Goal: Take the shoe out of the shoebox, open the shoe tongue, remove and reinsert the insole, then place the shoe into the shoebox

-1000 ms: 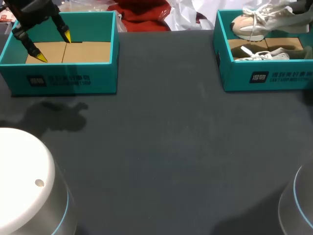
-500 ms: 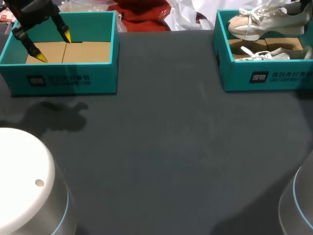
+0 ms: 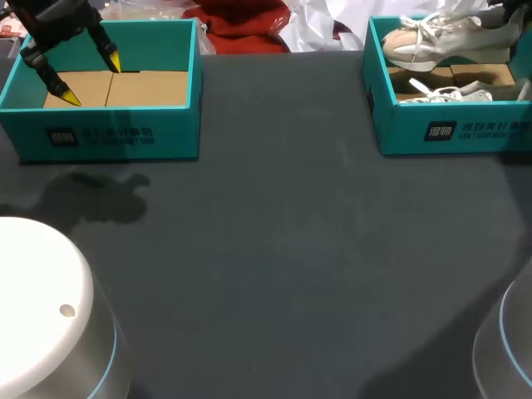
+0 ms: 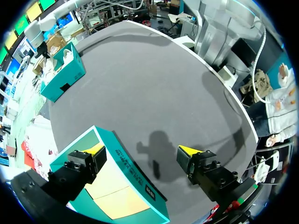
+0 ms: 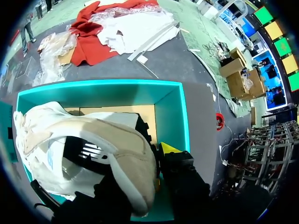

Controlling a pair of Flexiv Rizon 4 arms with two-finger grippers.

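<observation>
A beige shoe [image 3: 440, 37] with white laces hangs over the back of the right teal shoebox [image 3: 453, 131], toe pointing left. In the right wrist view my right gripper [image 5: 145, 154] is shut on the heel of that shoe [image 5: 88, 144]. One of its yellow fingertips [image 5: 168, 148] shows beside the heel and the other is hidden behind it. A second shoe [image 3: 453, 90] lies inside the same box. My left gripper [image 3: 90, 79] hangs open above the left teal shoebox [image 3: 108, 137], nothing between its fingers [image 4: 189, 151].
The left shoebox [image 4: 135, 186] shows only its cardboard floor. The dark table [image 3: 274, 249] stretches between the two boxes. Red cloth and white plastic [image 3: 249, 25] lie behind the table's far edge.
The held shoe has come down a little and shifted left over the right box. My left arm has stayed still.
</observation>
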